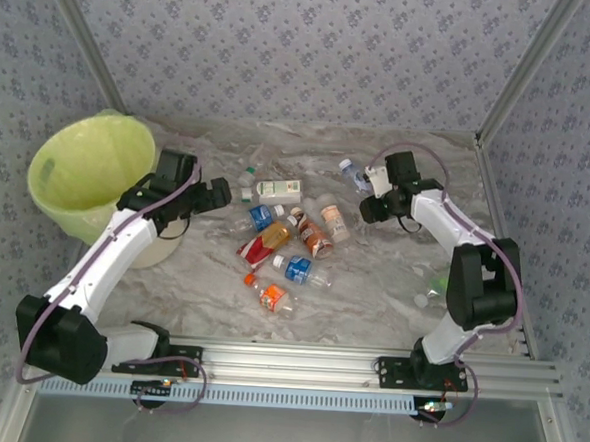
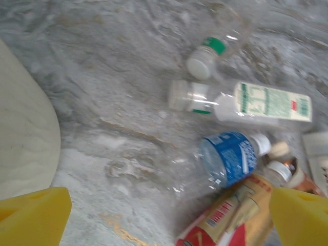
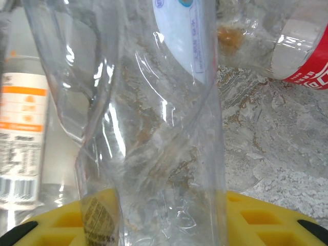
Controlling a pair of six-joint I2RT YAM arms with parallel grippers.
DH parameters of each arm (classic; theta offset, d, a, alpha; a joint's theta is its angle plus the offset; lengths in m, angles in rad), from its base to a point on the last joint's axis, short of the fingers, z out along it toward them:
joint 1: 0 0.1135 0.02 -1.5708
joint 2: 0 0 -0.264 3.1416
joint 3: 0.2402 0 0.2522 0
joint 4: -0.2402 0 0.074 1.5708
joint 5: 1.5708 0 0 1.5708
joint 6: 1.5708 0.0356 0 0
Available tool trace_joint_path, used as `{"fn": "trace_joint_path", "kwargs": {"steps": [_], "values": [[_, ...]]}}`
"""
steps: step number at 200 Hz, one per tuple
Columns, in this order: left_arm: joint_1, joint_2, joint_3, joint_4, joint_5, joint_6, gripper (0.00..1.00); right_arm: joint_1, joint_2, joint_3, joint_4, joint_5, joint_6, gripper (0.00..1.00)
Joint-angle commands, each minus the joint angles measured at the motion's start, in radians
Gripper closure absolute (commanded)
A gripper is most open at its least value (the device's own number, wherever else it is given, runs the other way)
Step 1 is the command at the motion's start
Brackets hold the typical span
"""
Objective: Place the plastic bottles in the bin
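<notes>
Several plastic bottles (image 1: 284, 240) are lying loose in a cluster at the middle of the marbled table (image 1: 369, 316), between the two arms. The bin (image 1: 83, 173), lined with a lime-green bag, is standing at the far left, well apart from the cluster.

The right gripper (image 1: 369, 193) is reaching in at the far right of the cluster. Its yellow fingers (image 3: 256, 215) are pinching a crumpled clear bottle (image 3: 154, 128) that is carrying a white-and-blue label. In the top view this bottle is sticking out to the far left of the gripper. I cannot tell whether it is touching the table. Close behind it in the right wrist view, an orange-striped bottle (image 3: 20, 118) and a red-labelled bottle (image 3: 302, 56) are lying on the marble.

The left gripper (image 1: 217, 191) is hanging between the bin and the cluster, its yellow fingertips (image 2: 33, 218) spread wide with nothing between them. Under it, in the left wrist view, a blue-labelled bottle (image 2: 228, 159) is lying against an orange-and-red bottle (image 2: 230, 218). A white-and-green bottle (image 2: 266, 102) is lying just beyond these, and a green-banded bottle (image 2: 207, 56) is lying farther off.

At the near edge of the cluster an orange-capped bottle (image 1: 270, 296) is lying on its side. One stray bottle (image 1: 429, 289) is lying alone at the near right, beside the right arm.
</notes>
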Motion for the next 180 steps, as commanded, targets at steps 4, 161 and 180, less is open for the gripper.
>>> {"fn": "trace_joint_path", "kwargs": {"steps": [4,161,180], "values": [[0.072,0.003,-0.007,0.071,0.015,0.043,0.01,0.014,-0.069,-0.03,0.002,-0.017,0.034,0.53],[-0.17,-0.01,-0.028,0.552,0.515,-0.186,0.0,0.262,-0.296,-0.085,0.159,-0.232,0.165,0.53],[-0.199,0.016,0.014,0.566,0.527,-0.187,0.0,0.288,-0.297,-0.068,0.176,-0.238,0.188,0.53]]}}
